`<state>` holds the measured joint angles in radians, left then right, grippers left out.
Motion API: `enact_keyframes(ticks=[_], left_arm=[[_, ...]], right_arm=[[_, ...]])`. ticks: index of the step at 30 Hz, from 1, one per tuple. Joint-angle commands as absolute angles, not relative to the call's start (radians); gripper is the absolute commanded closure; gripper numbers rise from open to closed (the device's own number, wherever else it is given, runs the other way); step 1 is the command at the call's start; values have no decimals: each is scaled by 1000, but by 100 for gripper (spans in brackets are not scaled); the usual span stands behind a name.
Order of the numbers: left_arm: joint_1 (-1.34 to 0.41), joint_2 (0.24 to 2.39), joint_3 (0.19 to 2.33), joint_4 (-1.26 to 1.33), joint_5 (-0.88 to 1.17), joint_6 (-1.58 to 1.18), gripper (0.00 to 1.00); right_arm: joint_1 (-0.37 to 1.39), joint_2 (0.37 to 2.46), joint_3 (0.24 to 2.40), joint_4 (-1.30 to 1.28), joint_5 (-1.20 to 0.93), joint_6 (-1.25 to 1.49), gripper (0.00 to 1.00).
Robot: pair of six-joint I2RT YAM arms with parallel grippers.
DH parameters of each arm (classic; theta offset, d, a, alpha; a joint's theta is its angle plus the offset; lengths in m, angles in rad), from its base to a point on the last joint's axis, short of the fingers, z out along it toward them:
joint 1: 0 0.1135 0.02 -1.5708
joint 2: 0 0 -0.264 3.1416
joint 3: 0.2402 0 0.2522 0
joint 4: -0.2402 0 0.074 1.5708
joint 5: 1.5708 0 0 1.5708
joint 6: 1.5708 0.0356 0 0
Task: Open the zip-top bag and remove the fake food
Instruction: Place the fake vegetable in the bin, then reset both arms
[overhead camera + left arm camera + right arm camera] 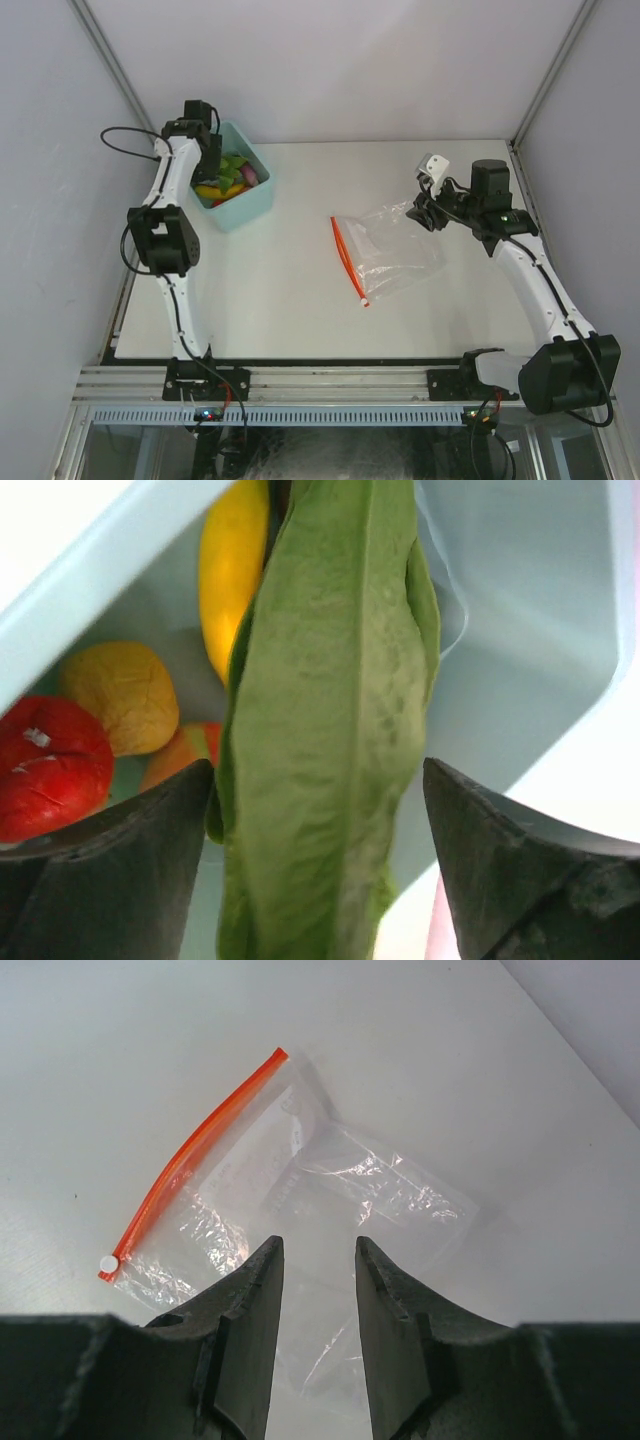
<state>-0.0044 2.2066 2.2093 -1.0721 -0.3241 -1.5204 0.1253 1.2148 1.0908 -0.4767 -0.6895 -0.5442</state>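
Note:
The clear zip-top bag (pixel 392 250) lies flat at the table's middle right, its orange-red zip strip (pixel 347 258) on its left edge; it looks empty. In the right wrist view the zip-top bag (pixel 330 1190) lies below my right gripper (pixel 318 1245), whose jaws stand apart over the bag's closed end with nothing pinched. In the top view the right gripper (pixel 418 212) is at the bag's far right corner. The fake food (pixel 228 180) fills the teal bin. My left gripper (pixel 318 770) hangs open in the bin, a green leaf (pixel 330 730) loose between its fingers.
The light teal bin (pixel 255 205) stands at the far left beside the left arm, with its wall (pixel 520 630) close to the left fingers. Inside lie a yellow banana (pixel 232 570), a red piece (pixel 50 770) and a yellow-orange piece (pixel 120 695). Grey walls enclose the table.

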Motion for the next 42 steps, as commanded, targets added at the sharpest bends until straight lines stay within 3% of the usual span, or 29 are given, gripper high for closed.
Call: enact_keyframes(ticks=[1, 12, 30, 37, 42], left_arm=[[-9, 2229, 2268, -1030, -283, -1536, 1], [-9, 2117, 2245, -1023, -295, -1459, 0], [-10, 1718, 1820, -775, -187, -1278, 0], [-15, 1523, 1668, -679, -286, -1086, 0], [-15, 1371, 1504, -492, -236, -880, 0]], right_arm=[[130, 1212, 1088, -460, -697, -560, 65], [132, 1205, 1089, -461, -703, -562, 65], [137, 1213, 1088, -463, -698, -566, 65], [123, 1213, 1088, -466, -715, -567, 65], [113, 1216, 1088, -469, -733, -564, 65]])
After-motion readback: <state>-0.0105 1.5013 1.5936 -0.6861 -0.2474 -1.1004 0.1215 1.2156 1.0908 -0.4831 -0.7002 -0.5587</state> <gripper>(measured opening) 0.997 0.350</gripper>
